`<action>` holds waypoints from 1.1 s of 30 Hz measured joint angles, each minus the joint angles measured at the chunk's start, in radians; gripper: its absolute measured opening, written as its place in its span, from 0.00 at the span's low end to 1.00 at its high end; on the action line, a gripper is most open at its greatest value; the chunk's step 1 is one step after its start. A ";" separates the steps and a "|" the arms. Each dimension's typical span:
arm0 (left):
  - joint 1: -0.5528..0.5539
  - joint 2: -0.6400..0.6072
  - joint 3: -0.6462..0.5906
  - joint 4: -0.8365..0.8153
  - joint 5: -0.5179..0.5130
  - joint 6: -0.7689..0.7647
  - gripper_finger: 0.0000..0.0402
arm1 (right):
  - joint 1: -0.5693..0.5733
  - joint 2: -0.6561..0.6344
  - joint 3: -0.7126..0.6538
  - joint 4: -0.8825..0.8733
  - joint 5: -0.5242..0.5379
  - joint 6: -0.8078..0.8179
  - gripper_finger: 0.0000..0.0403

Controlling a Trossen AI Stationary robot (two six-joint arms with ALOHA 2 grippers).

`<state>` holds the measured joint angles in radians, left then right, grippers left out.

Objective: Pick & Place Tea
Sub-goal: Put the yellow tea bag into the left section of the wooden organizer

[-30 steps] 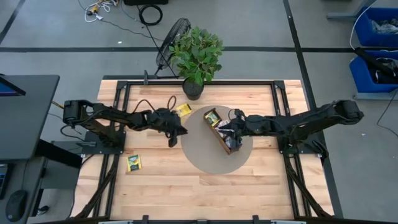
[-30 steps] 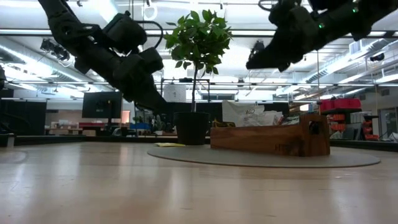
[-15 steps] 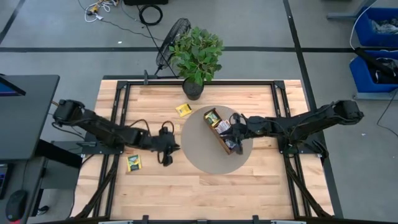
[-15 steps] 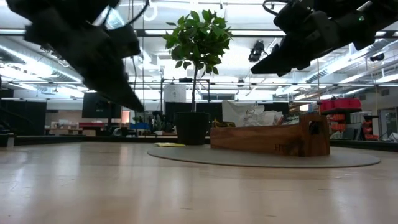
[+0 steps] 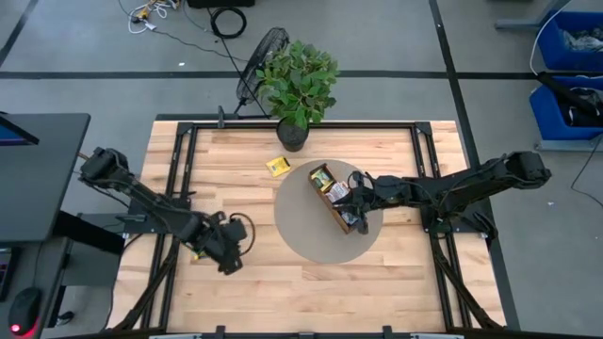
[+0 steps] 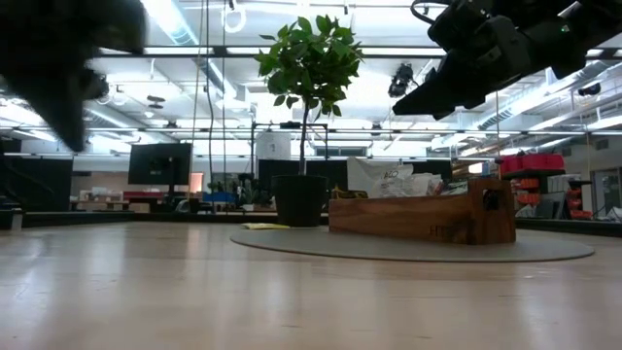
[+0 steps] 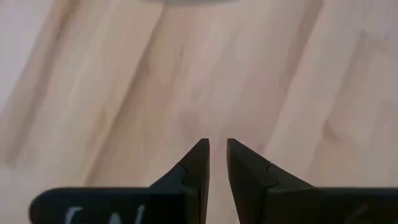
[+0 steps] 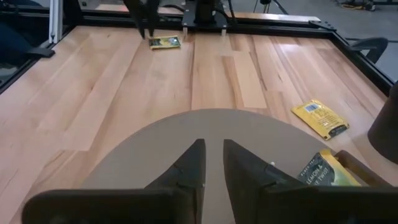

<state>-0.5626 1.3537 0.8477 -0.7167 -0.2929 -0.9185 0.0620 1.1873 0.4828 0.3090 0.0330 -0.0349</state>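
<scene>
The table (image 5: 311, 282) is a pale wood top with a grey round mat (image 5: 297, 231) at its middle, and a potted plant (image 5: 299, 80) stands at its far edge. On the mat lies a long wooden box (image 5: 336, 209), set at a slant, with a yellow packet (image 5: 323, 177) in its far end and more packets, too small to tell apart, toward its middle. The left arm reaches along the near left part of the table, and its gripper (image 5: 226, 259) hangs low over bare wood, the fingers (image 7: 198, 163) drawn close with only a narrow slit between them and nothing held. Just beside it, partly hidden under the arm, lies a yellow packet with a dark label (image 8: 165, 42). The right arm stretches in from the right, and its gripper (image 5: 350, 196) hovers over the box's middle, raised above it in the low view; its fingers (image 8: 194, 163) are likewise close together and hold nothing. A third yellow packet (image 5: 277, 167) lies flat on the wood between the plant's pot and the mat's edge, apart from both grippers.
</scene>
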 joint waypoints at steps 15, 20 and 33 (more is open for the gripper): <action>-0.233 0.009 -0.039 -0.248 0.113 -0.589 0.18 | 0.000 0.000 0.000 -0.027 0.001 -0.004 0.16; -0.252 0.026 -0.046 -0.232 0.084 -0.623 0.31 | 0.000 0.000 0.000 -0.034 0.001 -0.001 0.16; -0.260 0.166 -0.046 -0.222 0.145 -0.565 0.49 | 0.000 0.000 0.000 -0.034 0.003 0.003 0.16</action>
<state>-0.8227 1.5197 0.8021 -0.9389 -0.1483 -1.4831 0.0620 1.1877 0.4828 0.2752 0.0357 -0.0315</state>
